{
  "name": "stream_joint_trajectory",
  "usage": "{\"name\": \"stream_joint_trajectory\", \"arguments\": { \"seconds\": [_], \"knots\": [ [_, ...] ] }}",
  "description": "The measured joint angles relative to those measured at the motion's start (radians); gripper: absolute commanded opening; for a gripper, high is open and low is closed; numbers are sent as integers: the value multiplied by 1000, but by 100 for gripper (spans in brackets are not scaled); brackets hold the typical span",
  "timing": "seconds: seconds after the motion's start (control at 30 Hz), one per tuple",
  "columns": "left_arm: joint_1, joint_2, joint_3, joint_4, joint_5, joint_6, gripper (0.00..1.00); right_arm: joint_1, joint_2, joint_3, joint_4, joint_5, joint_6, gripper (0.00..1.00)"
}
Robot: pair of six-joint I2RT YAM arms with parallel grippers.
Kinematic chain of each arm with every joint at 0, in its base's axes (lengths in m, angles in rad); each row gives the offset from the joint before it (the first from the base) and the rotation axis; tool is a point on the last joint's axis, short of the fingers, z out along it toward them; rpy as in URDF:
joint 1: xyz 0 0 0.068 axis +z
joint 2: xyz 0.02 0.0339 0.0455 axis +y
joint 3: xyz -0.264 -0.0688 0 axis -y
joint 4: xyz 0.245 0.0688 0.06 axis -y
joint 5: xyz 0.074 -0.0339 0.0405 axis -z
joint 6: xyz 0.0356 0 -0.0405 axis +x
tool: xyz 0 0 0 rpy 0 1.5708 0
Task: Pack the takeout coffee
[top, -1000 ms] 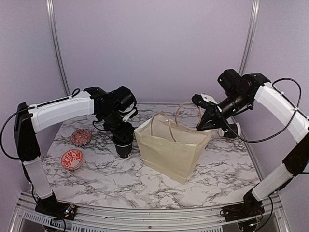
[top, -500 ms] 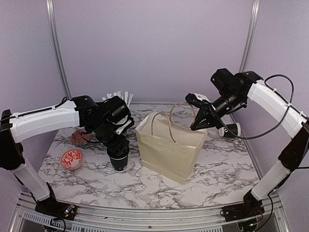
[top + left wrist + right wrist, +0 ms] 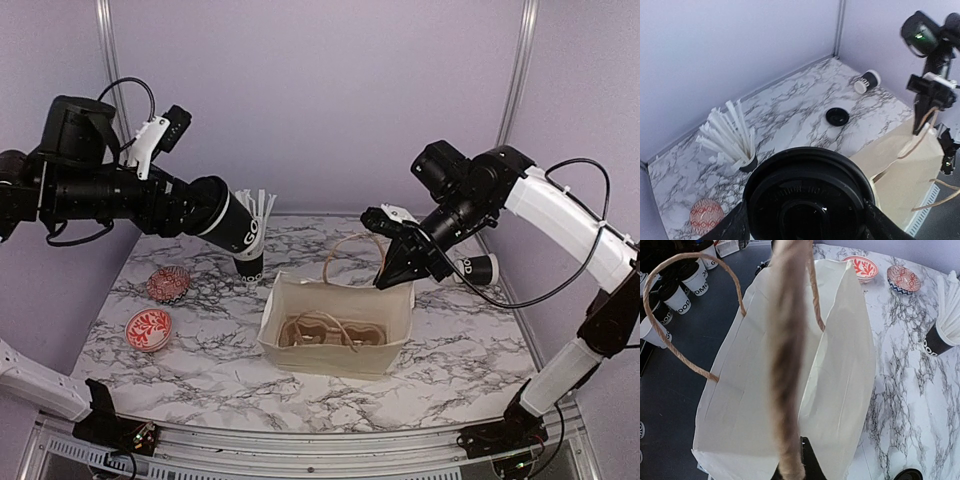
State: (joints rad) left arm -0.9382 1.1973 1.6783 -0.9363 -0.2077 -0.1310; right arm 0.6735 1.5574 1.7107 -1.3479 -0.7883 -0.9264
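The takeout coffee (image 3: 237, 228), a black cup with white lettering, hangs tilted in the air left of the bag, in my left gripper (image 3: 222, 220), which is shut on it. In the left wrist view its black lid (image 3: 810, 192) fills the bottom between my fingers (image 3: 735, 226). My right gripper (image 3: 392, 272) is shut on a brown handle (image 3: 787, 365) of the cream paper bag (image 3: 335, 335), at its far right rim. The bag's open mouth faces up toward the top camera. The bag also shows in the right wrist view (image 3: 845, 365).
A black cup of white straws (image 3: 250, 262) stands behind the bag's left side. Two red patterned bowls (image 3: 168, 283) (image 3: 148, 328) sit at the left. Another cup (image 3: 480, 268) lies on its side at the right. A loose black lid (image 3: 837, 116) lies on the marble.
My left arm has lifted the coffee off the table, high and to the left. My right gripper has moved left with the handle, and the bag has turned so its mouth shows.
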Motion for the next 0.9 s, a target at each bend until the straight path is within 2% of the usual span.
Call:
{"name": "stream_joint_trajectory", "arguments": {
  "seconds": [0.1,0.2,0.3,0.5,0.7,0.9],
  "knots": [
    [-105,-53,42,35,15,36,38,42,4,8,0,-1,6,2],
    [-151,-75,42,66,64,72,38,70,21,16,-1,-4,11,3],
    [-182,-62,39,89,105,98,39,82,38,29,-1,-9,16,3],
    [-323,35,10,130,179,175,41,83,47,45,-2,-15,44,4],
    [-386,124,-2,132,188,228,40,84,47,45,-3,-16,68,4],
    [-423,134,-8,132,163,256,39,85,47,45,0,-15,108,3]
  ]
}}
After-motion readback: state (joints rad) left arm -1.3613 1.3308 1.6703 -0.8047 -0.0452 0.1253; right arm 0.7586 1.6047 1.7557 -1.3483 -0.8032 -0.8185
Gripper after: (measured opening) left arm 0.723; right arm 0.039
